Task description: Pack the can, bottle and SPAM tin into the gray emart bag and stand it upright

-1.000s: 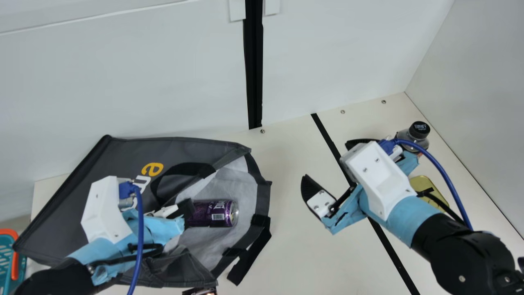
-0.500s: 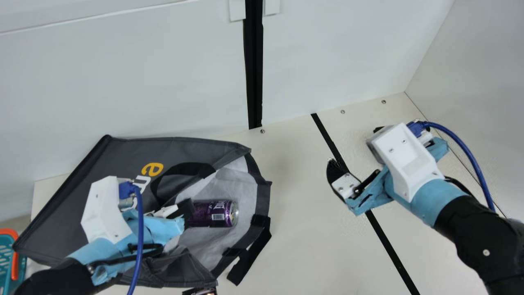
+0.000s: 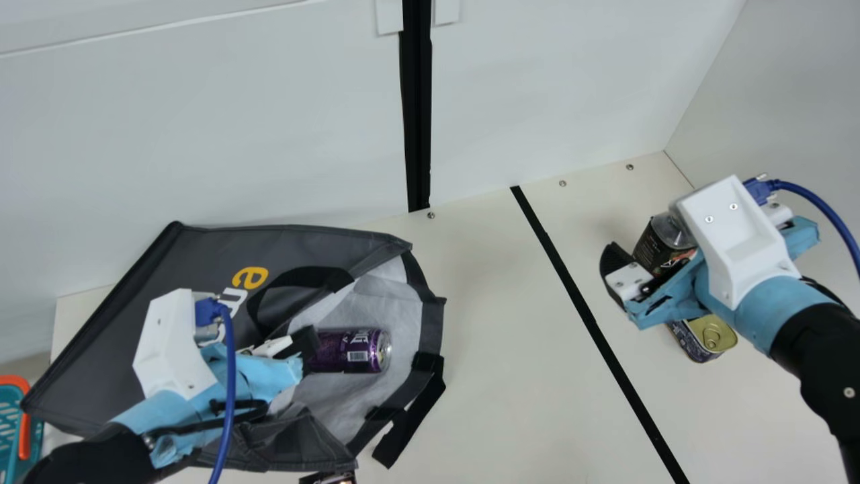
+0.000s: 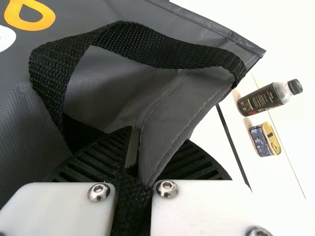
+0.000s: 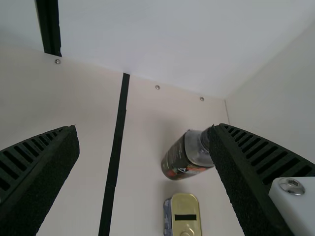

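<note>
The robot's forearms (image 3: 833,363) are black with round silver screws. Pale blue wrapping (image 3: 759,306) covers the wrists beneath white angular housings (image 3: 732,238), and blue cables (image 3: 823,208) plug in there. White plates (image 4: 59,209) carry black, ribbed, curved fingers (image 4: 98,157).

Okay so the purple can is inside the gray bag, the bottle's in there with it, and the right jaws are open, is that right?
Not quite: the bottle is outside the bag, on the table near the tin, as the main view shows. The purple can is inside the gray bag, and the right jaws are open.
</note>
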